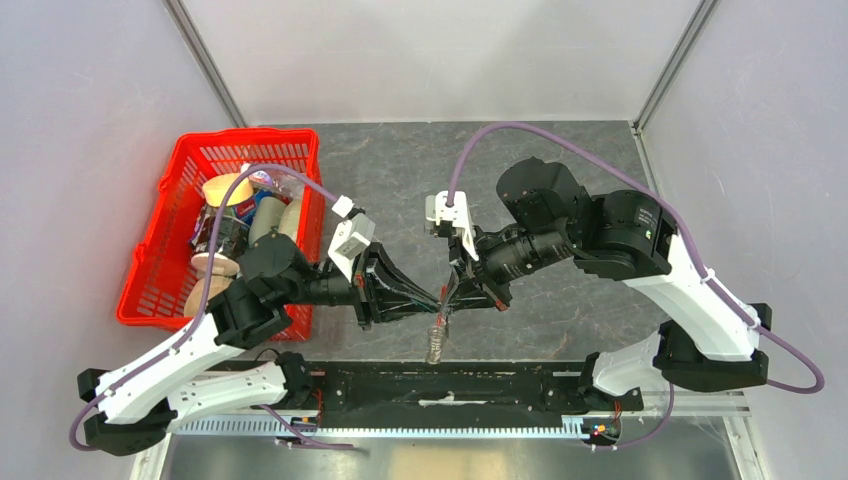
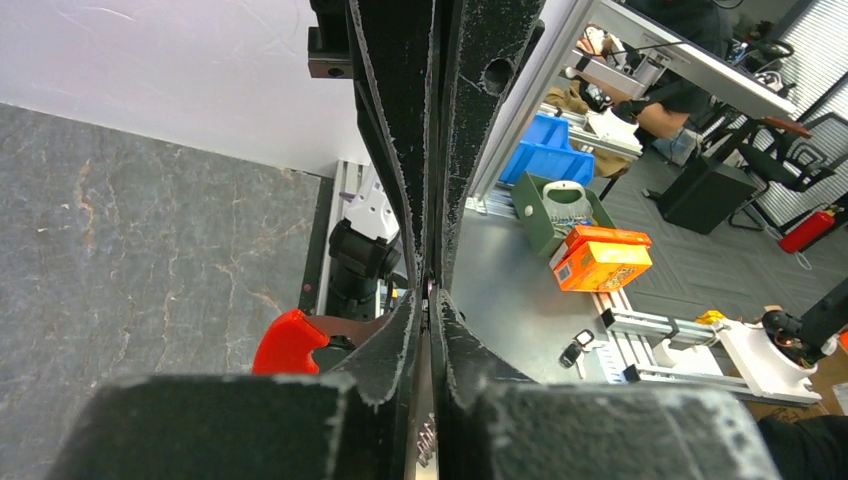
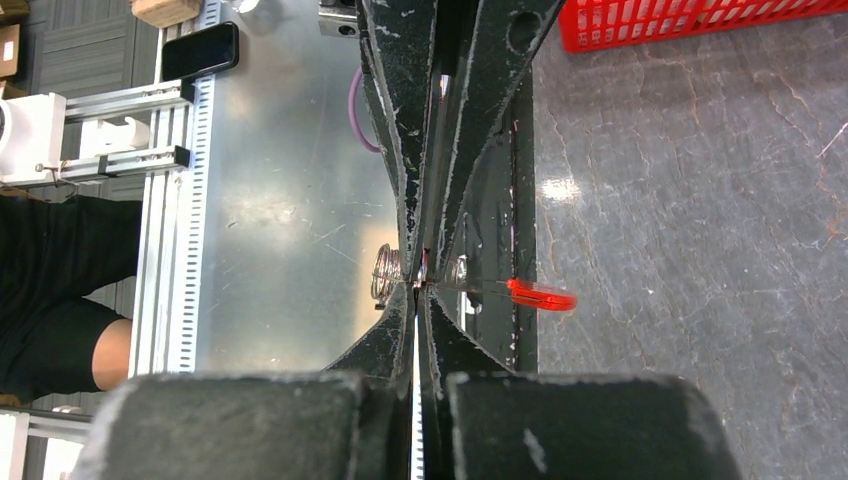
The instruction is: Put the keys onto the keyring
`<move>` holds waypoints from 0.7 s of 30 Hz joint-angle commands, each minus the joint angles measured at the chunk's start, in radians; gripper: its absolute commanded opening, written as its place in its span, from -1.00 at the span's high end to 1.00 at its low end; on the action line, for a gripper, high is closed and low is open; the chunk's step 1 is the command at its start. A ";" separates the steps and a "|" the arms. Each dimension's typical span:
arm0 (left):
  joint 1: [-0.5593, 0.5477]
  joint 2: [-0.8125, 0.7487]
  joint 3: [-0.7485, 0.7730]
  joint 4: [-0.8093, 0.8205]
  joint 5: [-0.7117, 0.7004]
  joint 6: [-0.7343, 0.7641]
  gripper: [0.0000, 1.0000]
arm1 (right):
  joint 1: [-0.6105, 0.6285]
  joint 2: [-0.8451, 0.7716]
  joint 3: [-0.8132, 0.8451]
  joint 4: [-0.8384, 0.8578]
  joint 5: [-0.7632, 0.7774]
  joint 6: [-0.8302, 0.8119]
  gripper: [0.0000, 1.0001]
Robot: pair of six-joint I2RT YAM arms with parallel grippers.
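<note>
Above the table's near middle, my two grippers meet tip to tip. The right gripper [image 1: 452, 288] [image 3: 420, 282] is shut on the keyring [image 1: 437, 340], a grey metal loop that hangs down from the tips. A key's red head [image 3: 540, 296] sticks out to one side and the keyring's small wire rings [image 3: 385, 272] to the other. The left gripper [image 1: 438, 300] [image 2: 430, 290] has its jaws pressed onto the same thin metal, with the key's red head [image 2: 290, 340] beside it and small rings [image 2: 428, 445] in the gap. The red-headed key is at the gripper tips, with the wire rings.
A red basket [image 1: 150, 270] with cups and packets stands at the left of the table. A black rail [image 1: 440, 400] runs along the near edge. Off the table are an orange box [image 2: 600, 258], a green bin [image 2: 555, 210] and a black phone [image 3: 198, 50].
</note>
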 commanded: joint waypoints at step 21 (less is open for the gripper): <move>-0.001 -0.051 -0.093 0.224 0.069 -0.047 0.96 | 0.014 -0.064 -0.024 0.120 0.045 0.070 0.34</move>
